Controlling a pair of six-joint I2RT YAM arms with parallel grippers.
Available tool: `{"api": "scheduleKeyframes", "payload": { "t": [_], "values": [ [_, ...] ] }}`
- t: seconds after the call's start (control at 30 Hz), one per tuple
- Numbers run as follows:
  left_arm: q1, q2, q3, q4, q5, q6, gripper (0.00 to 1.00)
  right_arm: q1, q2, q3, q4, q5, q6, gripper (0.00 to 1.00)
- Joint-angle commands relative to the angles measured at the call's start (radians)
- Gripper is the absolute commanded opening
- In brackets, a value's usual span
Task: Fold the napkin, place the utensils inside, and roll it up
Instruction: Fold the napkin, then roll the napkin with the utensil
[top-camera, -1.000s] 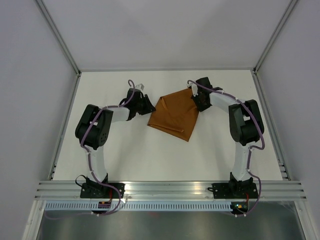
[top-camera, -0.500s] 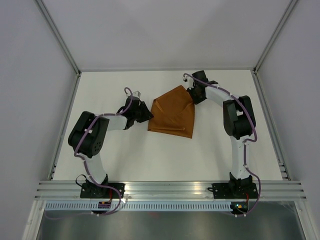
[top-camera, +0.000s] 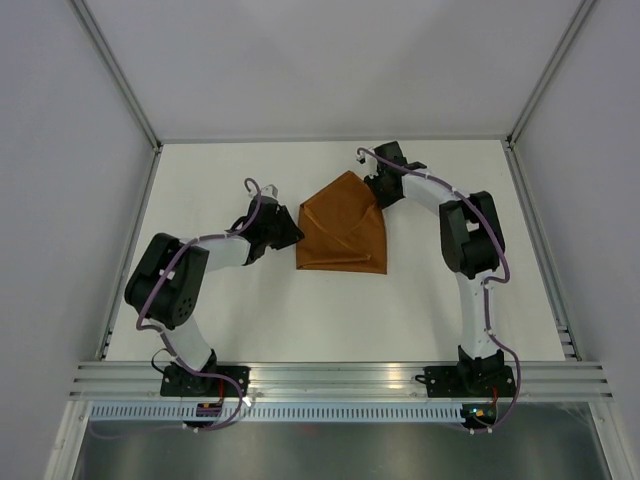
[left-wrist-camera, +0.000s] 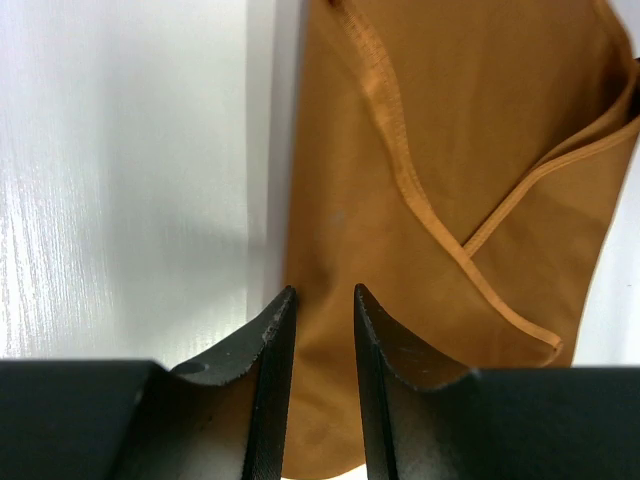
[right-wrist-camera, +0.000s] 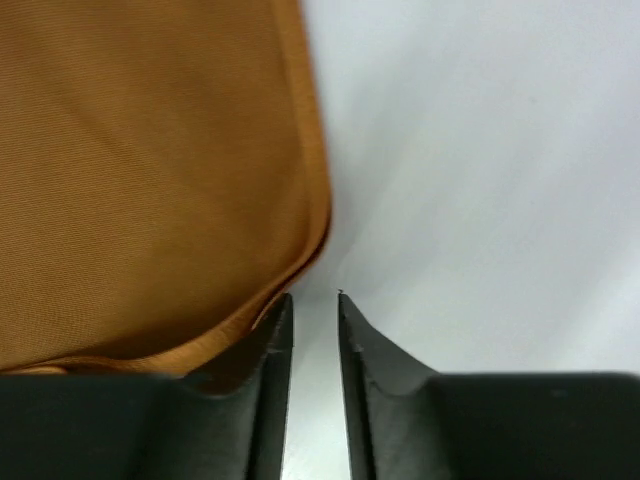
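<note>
The rust-orange napkin (top-camera: 345, 225) lies folded on the white table, with a hemmed flap crossing it in the left wrist view (left-wrist-camera: 450, 150). My left gripper (top-camera: 297, 232) hovers over its left edge. Its jaws (left-wrist-camera: 324, 290) stand narrowly apart, and flat cloth shows through the gap. My right gripper (top-camera: 375, 193) is at the upper right edge. Its jaws (right-wrist-camera: 314, 296) are open with bare table between them, and the napkin's edge (right-wrist-camera: 150, 170) lies just beside the left fingertip. The utensils are out of view.
White walls and aluminium posts close in the table (top-camera: 250, 310) on three sides. A metal rail (top-camera: 340, 375) with both arm bases runs along the near edge.
The right gripper carried the napkin's corner up and left, then opened and let it go. The left gripper shifted slightly. The napkin now lies flatter, its lower edge level.
</note>
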Motion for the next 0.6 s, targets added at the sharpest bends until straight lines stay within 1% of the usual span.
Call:
{"api": "scheduleKeyframes", "payload": {
  "t": [0.0,0.03,0.07,0.17,0.33,0.43,0.47,0.53,0.57],
  "values": [
    [-0.003,-0.066,0.045,-0.030,-0.025,0.005,0.36,-0.052,-0.045,-0.011,-0.007,0.050,0.018,0.34],
    [-0.003,-0.072,0.051,-0.037,-0.028,0.010,0.36,-0.054,-0.077,-0.020,0.000,0.051,0.017,0.37],
    [-0.002,-0.078,0.059,-0.044,-0.034,0.021,0.36,-0.059,-0.094,-0.031,0.005,0.051,0.012,0.42],
    [-0.002,-0.099,0.097,-0.079,-0.043,0.044,0.38,-0.068,-0.165,-0.078,0.019,0.044,0.000,0.48],
    [0.006,-0.121,0.160,-0.126,-0.044,0.070,0.41,-0.086,-0.270,-0.151,0.026,0.010,-0.013,0.49],
    [0.012,-0.122,0.199,-0.154,-0.031,0.087,0.41,-0.089,-0.350,-0.207,0.030,-0.043,-0.033,0.49],
    [0.017,-0.127,0.212,-0.159,-0.028,0.093,0.41,-0.089,-0.372,-0.224,0.031,-0.094,-0.048,0.48],
    [0.021,-0.135,0.226,-0.169,-0.022,0.093,0.42,-0.088,-0.437,-0.269,0.025,-0.146,-0.066,0.48],
    [0.029,-0.145,0.232,-0.171,-0.016,0.093,0.42,-0.088,-0.458,-0.284,0.019,-0.210,-0.095,0.48]
  ]
}}
